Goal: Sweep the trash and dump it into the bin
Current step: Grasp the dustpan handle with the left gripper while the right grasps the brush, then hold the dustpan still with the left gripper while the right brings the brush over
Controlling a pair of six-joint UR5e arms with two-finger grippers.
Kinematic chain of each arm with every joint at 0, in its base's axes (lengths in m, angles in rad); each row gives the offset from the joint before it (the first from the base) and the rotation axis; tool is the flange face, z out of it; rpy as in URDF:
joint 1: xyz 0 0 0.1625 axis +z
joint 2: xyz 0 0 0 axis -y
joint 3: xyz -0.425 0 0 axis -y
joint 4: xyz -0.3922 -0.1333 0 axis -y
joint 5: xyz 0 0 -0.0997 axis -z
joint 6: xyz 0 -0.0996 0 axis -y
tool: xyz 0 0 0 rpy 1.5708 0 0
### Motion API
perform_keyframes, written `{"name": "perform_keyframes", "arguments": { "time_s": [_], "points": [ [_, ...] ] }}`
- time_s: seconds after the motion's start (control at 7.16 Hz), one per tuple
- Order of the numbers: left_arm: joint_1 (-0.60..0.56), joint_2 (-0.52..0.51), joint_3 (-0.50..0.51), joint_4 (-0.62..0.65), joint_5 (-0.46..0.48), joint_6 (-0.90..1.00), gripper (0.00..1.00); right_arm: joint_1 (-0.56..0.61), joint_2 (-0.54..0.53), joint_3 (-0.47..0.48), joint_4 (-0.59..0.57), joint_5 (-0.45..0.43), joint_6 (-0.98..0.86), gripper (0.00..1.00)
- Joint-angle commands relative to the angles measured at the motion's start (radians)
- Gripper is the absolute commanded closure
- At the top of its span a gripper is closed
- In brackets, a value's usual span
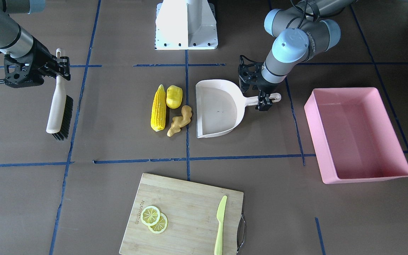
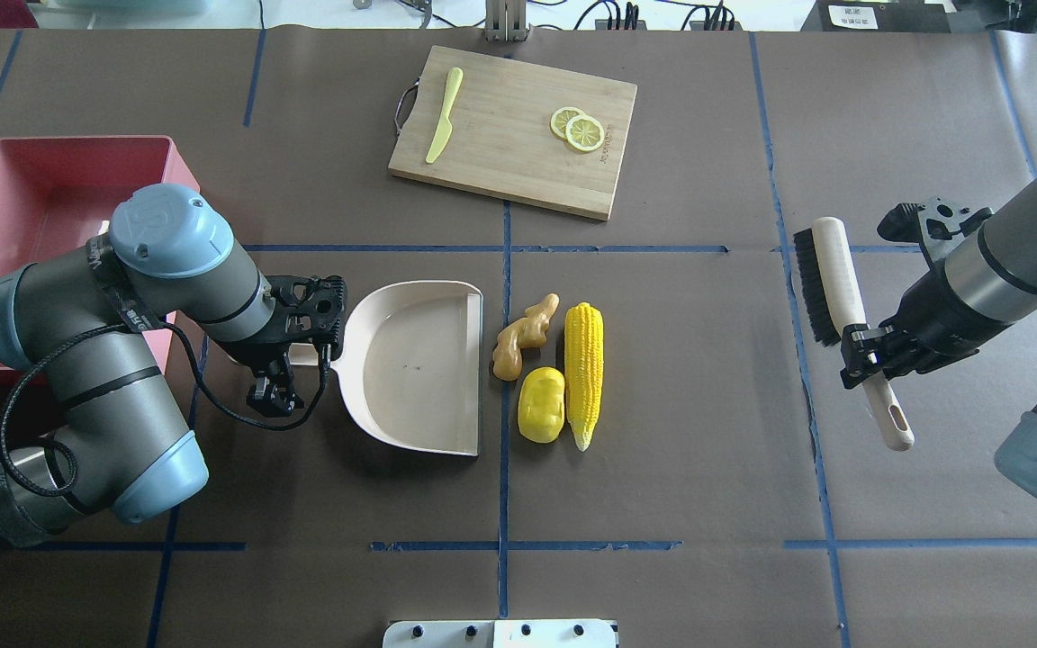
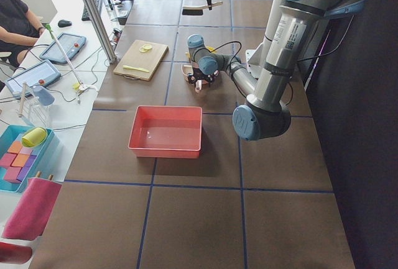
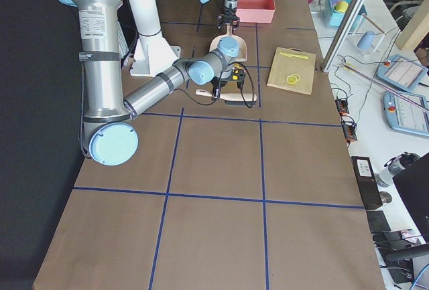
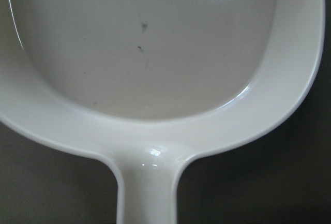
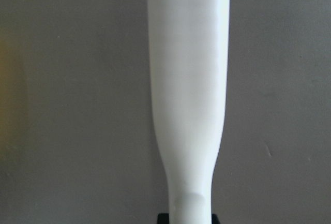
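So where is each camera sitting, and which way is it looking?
Front-facing: across the table, facing the robot, looking down; base on top, left arm on the picture's right, right arm opposite.
Overhead: behind the robot, looking forward and down; both arms.
Left: table's end by the bin; left arm looms near.
Right: opposite end; right arm near.
Left wrist: straight at the dustpan; no body.
Right wrist: straight at the brush; no clear body.
Shared: front-facing and overhead both show the corn, flipped.

Seen from overhead, the left arm elbows in from 8 o'clock, wrist turned down, left gripper (image 1: 265, 100) closing on the dustpan (image 1: 214, 109) handle — the right arm reaches in from 3 o'clock, right gripper (image 2: 870, 346) clamping the brush (image 2: 832, 270) handle
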Motion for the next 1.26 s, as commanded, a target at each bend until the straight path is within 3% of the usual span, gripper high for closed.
{"name": "perform_keyframes", "arguments": {
  "time_s": [0.0, 0.14, 0.28, 0.7, 1.12],
  "points": [
    [-0.01, 0.003, -0.002, 0.0, 0.032, 0.003, 0.3, 0.001, 0.0, 0.0, 0.0, 0.003, 0.0, 1.0],
    [-0.008, 0.002, -0.004, 0.01, 0.093, 0.003, 0.57, -0.001, 0.0, 0.0, 0.0, 0.004, 0.0, 1.0],
    [-0.008, -0.002, -0.007, 0.054, 0.13, 0.001, 0.91, -0.004, 0.0, 0.0, 0.0, 0.006, 0.001, 1.0],
    [-0.005, -0.005, -0.03, 0.124, 0.132, 0.003, 1.0, -0.012, 0.024, 0.0, -0.035, 0.009, 0.001, 1.0],
    [-0.002, -0.006, -0.057, 0.145, 0.141, 0.001, 1.0, -0.025, 0.045, 0.0, -0.07, 0.008, 0.003, 1.0]
  ]
}}
